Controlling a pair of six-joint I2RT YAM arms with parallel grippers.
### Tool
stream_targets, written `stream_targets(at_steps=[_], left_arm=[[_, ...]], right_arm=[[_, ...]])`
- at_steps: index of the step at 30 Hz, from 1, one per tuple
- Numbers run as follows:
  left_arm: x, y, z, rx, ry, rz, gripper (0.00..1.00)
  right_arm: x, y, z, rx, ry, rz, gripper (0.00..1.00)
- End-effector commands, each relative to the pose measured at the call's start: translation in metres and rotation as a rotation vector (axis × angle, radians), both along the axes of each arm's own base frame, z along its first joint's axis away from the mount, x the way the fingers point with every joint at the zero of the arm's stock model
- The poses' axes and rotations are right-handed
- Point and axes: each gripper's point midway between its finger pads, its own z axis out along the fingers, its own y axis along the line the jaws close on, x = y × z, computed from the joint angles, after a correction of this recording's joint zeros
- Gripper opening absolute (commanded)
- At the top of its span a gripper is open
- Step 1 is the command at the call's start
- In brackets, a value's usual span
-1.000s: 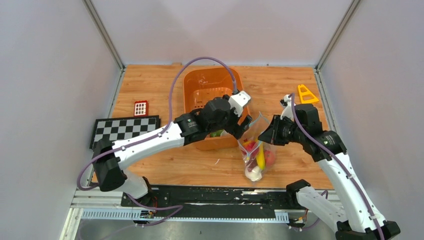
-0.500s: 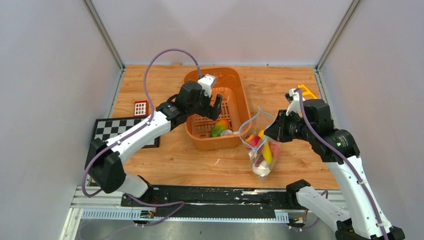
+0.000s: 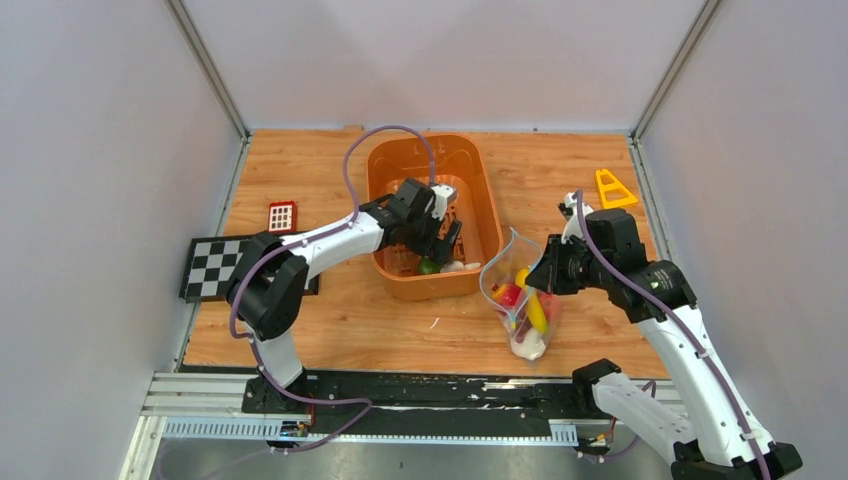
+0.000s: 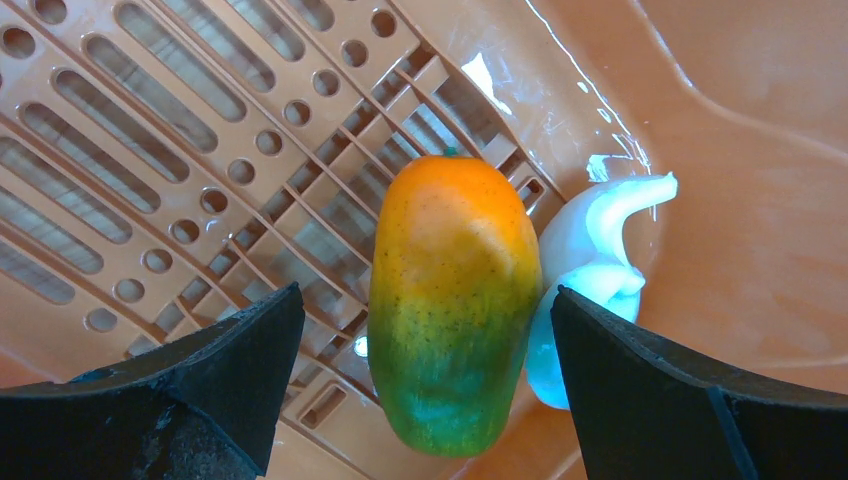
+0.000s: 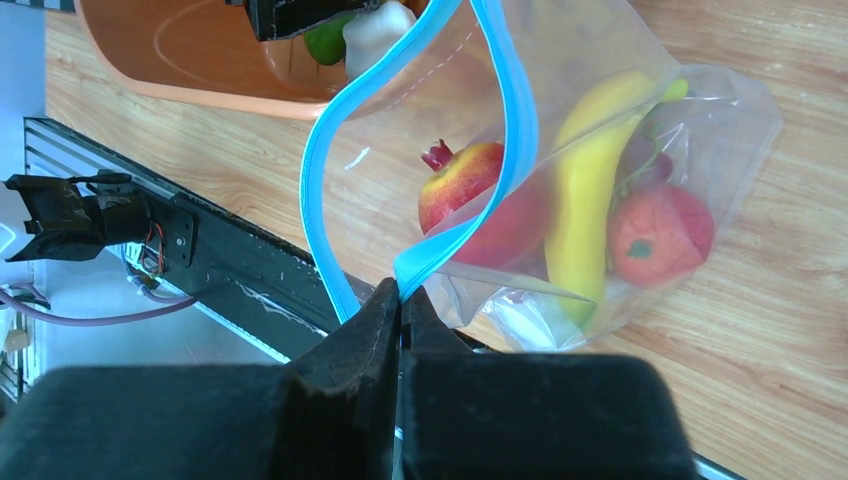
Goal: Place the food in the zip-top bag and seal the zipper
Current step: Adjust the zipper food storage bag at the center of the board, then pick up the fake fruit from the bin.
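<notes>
White arms [image 3: 335, 240], black joints [image 3: 270, 287], purple cables [image 3: 385, 128]

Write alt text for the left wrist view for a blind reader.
An orange-and-green toy mango lies in an orange slotted basket, between the black fingers of the open left pincer. A white garlic-like piece lies right beside it.

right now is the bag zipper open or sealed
Open. The zipper strips bow apart in a wide loop, joined only at their ends.
</notes>
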Motion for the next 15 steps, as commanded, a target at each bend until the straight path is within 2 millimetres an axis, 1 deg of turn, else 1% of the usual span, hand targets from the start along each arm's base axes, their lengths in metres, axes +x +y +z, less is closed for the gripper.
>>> stream_targets(at_steps=[1, 5, 7, 12, 13, 15], left_arm=[[-0.009, -0.002, -0.004, 0.028, 0.030, -0.077, 1.00], [-0.013, 0.008, -0.032, 0.134, 0.063, -0.089, 1.00], [-0.013, 0.010, -0.042, 0.170, 0.070, -0.086, 1.00], [-0.011, 0.010, -0.058, 0.251, 0.047, -0.064, 0.99], [-0.011, 0.009, -0.059, 0.255, 0.044, -0.062, 0.97], [-0.010, 0.008, -0.060, 0.259, 0.040, -0.056, 0.91]], right_arm=[[0.010, 0.008, 0.007, 0.044, -0.052, 0.005, 0.00], [0.012, 0.014, 0.006, 0.070, -0.048, 0.017, 0.00], [0.013, 0.014, 0.005, 0.069, -0.048, 0.016, 0.00], [0.012, 0.013, 0.003, 0.066, -0.046, 0.010, 0.00], [0.012, 0.013, 0.003, 0.067, -0.044, 0.009, 0.00], [0.012, 0.013, 0.001, 0.066, -0.042, 0.007, 0.00]])
